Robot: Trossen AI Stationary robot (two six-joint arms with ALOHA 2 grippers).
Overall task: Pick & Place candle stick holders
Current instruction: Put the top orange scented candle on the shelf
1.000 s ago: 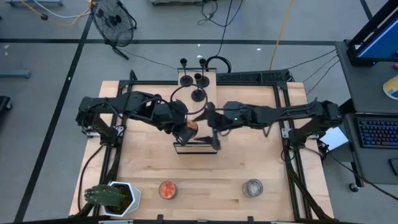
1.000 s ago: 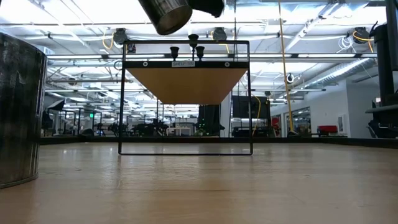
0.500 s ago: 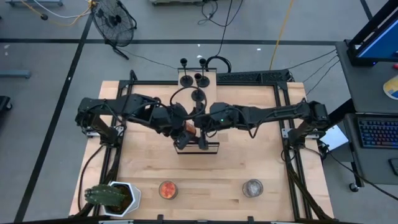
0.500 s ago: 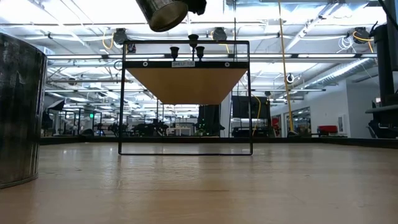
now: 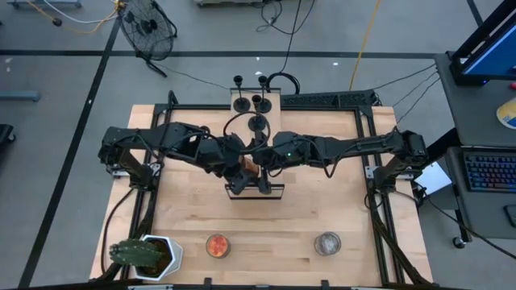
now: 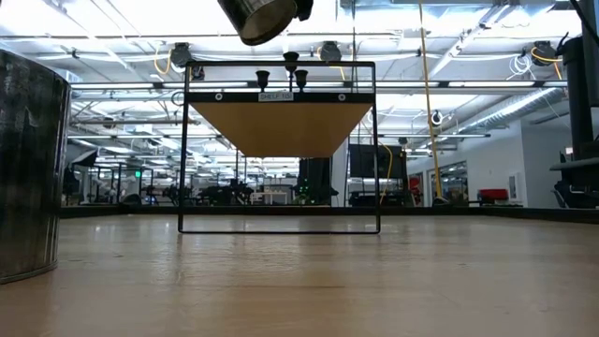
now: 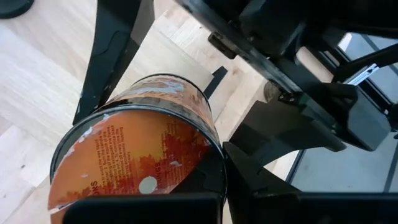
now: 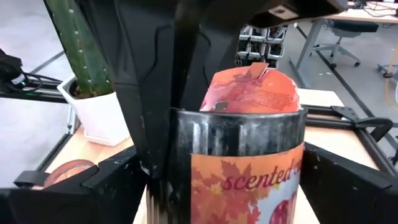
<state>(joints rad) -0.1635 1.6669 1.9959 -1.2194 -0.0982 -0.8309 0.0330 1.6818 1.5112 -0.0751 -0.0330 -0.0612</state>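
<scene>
Several small black candle stick holders (image 5: 256, 103) stand on their disc bases on the wooden shelf top (image 5: 242, 101) at the table's far middle; they also show in the low view (image 6: 282, 73). My left gripper (image 5: 244, 171) is shut on a metal candle tin with an orange label (image 7: 134, 155), above the shelf's near end. My right gripper (image 5: 263, 165) is open and meets the tin from the right. Its fingers (image 8: 348, 186) stand on either side of the tin (image 8: 249, 168); I cannot tell whether they touch it. My left gripper pinches the tin's round side wall (image 7: 202, 140) between its two fingers (image 7: 115, 56), one on each side. The tin is lifted clear above the shelf and sits tilted, as the low view (image 6: 265, 14) shows.
The black-framed shelf (image 5: 255, 192) stands mid-table under both grippers. A cactus in a white pot (image 5: 145, 256), a red candle tin (image 5: 217, 246) and a silver tin (image 5: 327, 242) stand near the table's near edge. A large dark cylinder (image 6: 28, 164) fills the low view's left.
My right gripper has gone toward the table's left, up to the tin that my left gripper holds, and now has its fingers about the tin. The tin stays lifted and tilted.
</scene>
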